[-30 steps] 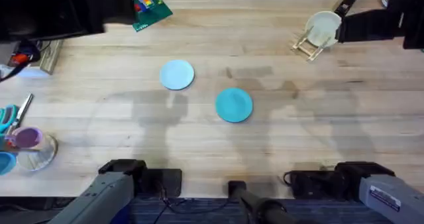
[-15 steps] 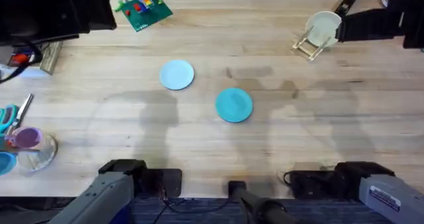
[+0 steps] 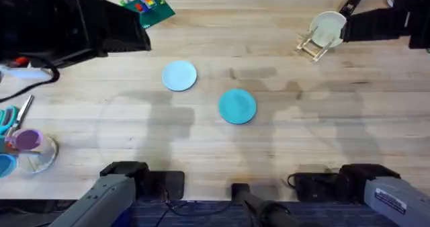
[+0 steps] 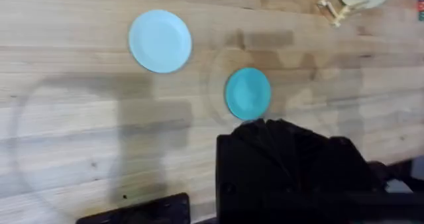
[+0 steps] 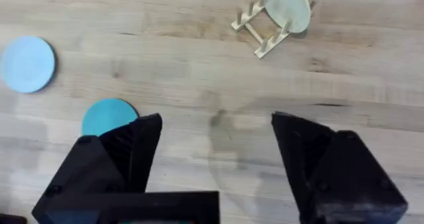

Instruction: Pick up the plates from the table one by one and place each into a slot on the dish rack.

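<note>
Looking down on the table (image 3: 302,140), we see the two plates lying flat near its middle, both free and untouched. The pale sky-blue plate (image 3: 179,75) lies farther from the arm bases and more to the left; the teal plate (image 3: 237,106) lies nearer to the bases and to the right of it. They are near each other but they do not touch.

The dish rack (image 3: 313,46) stands at the far right part of the table, well apart from both plates. A cream plate (image 3: 328,28) stands on edge in it, leaning between the pegs.

In the right wrist view the right gripper (image 5: 215,161) hangs high above the wood with its two black fingers (image 5: 136,144) spread wide, and there is nothing between them.

The left arm (image 3: 60,19) shows as a big dark shape at the far left of the overhead view. In the left wrist view the left gripper (image 4: 291,164) is a dark mass with no gap between its fingers: it is closed.

A green baseplate with toy bricks (image 3: 144,4) lies at the far edge of the table.
</note>
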